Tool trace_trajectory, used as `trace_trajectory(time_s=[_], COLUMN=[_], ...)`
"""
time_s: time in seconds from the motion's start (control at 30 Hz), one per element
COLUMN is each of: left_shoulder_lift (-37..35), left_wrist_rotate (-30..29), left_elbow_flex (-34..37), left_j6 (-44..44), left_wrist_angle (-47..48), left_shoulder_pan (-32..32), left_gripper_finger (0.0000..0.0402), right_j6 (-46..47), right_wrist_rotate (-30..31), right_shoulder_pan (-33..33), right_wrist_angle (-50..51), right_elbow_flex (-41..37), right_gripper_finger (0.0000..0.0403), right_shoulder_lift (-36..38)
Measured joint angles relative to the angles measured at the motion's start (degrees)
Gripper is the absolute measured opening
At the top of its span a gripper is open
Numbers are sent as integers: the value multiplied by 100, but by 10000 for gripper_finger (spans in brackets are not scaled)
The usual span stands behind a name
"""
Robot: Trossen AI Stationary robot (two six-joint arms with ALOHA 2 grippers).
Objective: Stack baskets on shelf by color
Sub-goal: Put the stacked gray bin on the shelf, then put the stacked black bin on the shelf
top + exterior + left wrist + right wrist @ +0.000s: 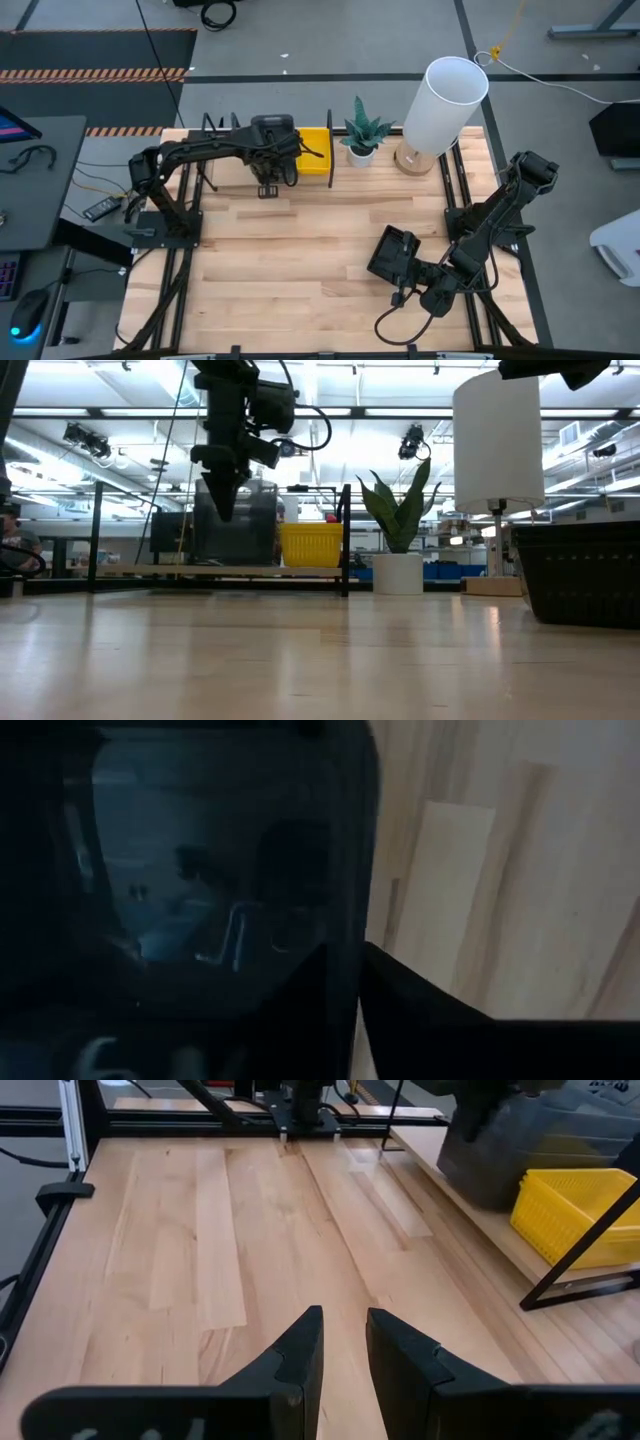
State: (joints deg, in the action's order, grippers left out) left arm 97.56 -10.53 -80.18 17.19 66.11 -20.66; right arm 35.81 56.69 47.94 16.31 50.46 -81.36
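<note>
Left claw (268,187) sits over the long light-wood shelf with thin black uprights (225,160), fingers pinching the wall of a smooth grey plastic basket (235,520). Bright yellow perforated basket (315,152) stands just beside it on the shelf. Right claw (345,1342) hangs low over the wooden table (300,250), fingers narrowly apart, holding nothing; black perforated basket (393,255) lies next to that arm. Risk: thin one-wall grip could let grey basket tilt, snag an upright, or bump the yellow one.

grey basket (200,890) fills just over half the left wrist view, its right edge showing.
</note>
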Motion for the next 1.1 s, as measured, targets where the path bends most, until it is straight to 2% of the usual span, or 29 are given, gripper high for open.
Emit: trace_trajectory(time_s=[0.27,0.43,0.57,0.7,0.87,1.1], left_shoulder_lift=[0,0,-33,-125,-344,-526], left_wrist_rotate=[-196,-665,-937,-1058,-1279,-1431], left_elbow_flex=[0,0,0,-126,-372,-658], left_j6=[-272,-404,-454,-608,-842,-940], left_wrist_angle=[5,8,44,246,426,18], left_shoulder_pan=[163,297,430,609,930,1556], left_gripper_finger=[141,194,221,232,228,211], right_j6=[1,0,0,0,0,0], right_wrist_rotate=[-151,-236,-241,-240,-238,-238], right_shoulder_pan=[0,0,0,0,0,0], right_wrist_angle=[-4,-4,-3,-4,0,6], right_elbow_flex=[0,0,0,0,0,0], right_gripper_finger=[85,85,85,85,85,85], right_shoulder_lift=[0,0,0,0,0,0])
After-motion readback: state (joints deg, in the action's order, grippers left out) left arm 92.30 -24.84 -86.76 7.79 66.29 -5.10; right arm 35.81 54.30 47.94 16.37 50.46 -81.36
